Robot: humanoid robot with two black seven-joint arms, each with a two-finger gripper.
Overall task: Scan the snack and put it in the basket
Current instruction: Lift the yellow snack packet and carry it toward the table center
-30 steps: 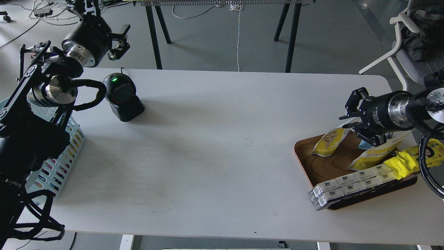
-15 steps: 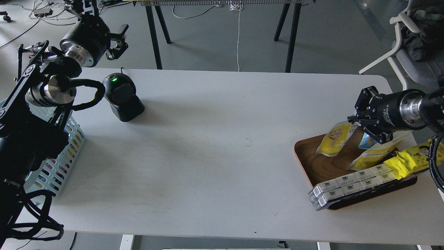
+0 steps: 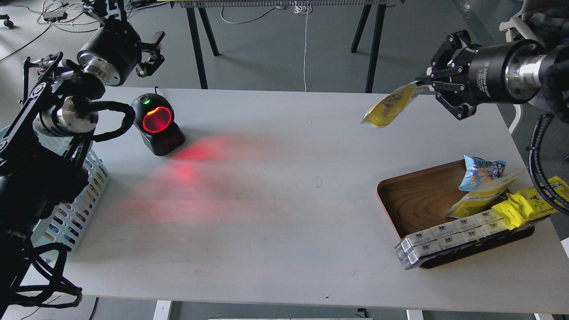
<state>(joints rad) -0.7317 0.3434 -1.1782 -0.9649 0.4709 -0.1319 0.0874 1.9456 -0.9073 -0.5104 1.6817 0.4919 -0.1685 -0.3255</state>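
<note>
Head view | right gripper (image 3: 430, 86) is pinching the snack (image 3: 390, 106) by its top, now lifting it clear of the tray (image 3: 415, 202) at far right | scanner (image 3: 158, 124) is now glowing red | left gripper (image 3: 151, 53) is hanging open, empty | basket (image 3: 75, 213) is waiting near left | scan pending

Hidden, cropped and unreadable parts

The left arm covered most of the basket (image 3: 84, 202), whose left side ran past the frame edge. The snack (image 3: 390, 106) showed print too small to read, its top corner hidden inside the right pincer (image 3: 430, 86). The frame's right edge cut off the yellow packets (image 3: 531, 203).
</note>
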